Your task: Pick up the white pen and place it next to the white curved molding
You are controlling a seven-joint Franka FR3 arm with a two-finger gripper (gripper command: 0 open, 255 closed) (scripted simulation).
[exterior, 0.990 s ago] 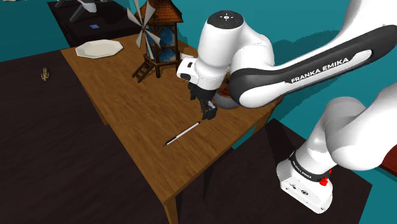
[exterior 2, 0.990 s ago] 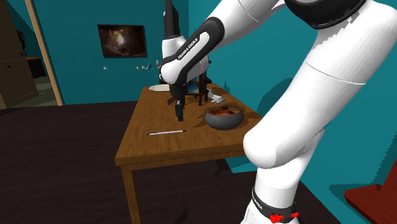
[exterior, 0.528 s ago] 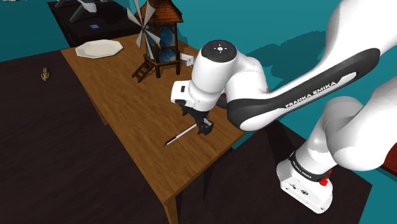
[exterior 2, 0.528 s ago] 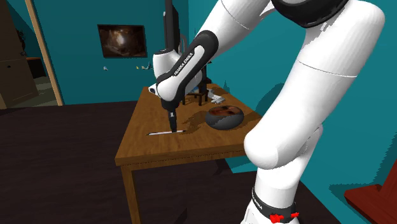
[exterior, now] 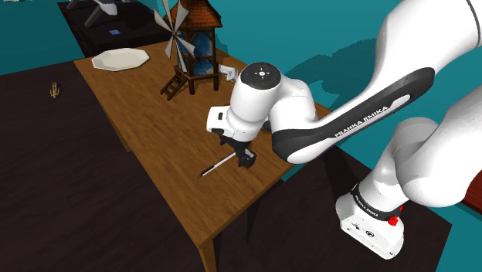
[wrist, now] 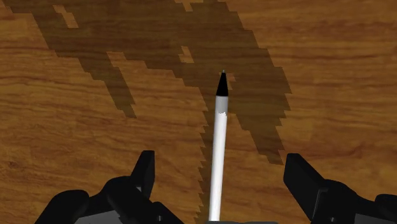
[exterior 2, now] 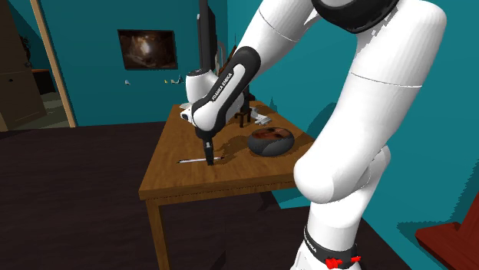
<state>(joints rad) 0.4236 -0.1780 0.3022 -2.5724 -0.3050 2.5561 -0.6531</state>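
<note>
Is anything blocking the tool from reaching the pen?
Nothing visible does. The pen lies on the table between the open tool's fingers, which do not touch it.

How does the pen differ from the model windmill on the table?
The pen is thin, white and lies flat; the windmill is bulky, mostly brown and stands upright. The pen lies inside the open gripper; the windmill stands apart from it. Both rest on the table.
</note>
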